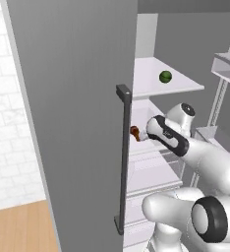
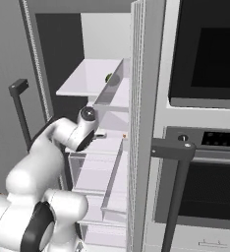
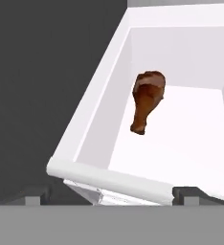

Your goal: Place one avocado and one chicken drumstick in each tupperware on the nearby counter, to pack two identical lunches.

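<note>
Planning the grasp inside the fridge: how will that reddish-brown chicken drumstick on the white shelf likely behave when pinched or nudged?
The chicken drumstick looks rigid, so it should hold its shape when pinched. Its club shape, thick at one end and thin at the other, would probably pivot rather than roll straight if nudged. Its surface looks smooth, so it may slip; the thick end seems the safer grip.

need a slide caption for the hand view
Open claw faces a dark reddish-brown chicken drumstick lying on a white fridge shelf, nothing held yet.
</note>
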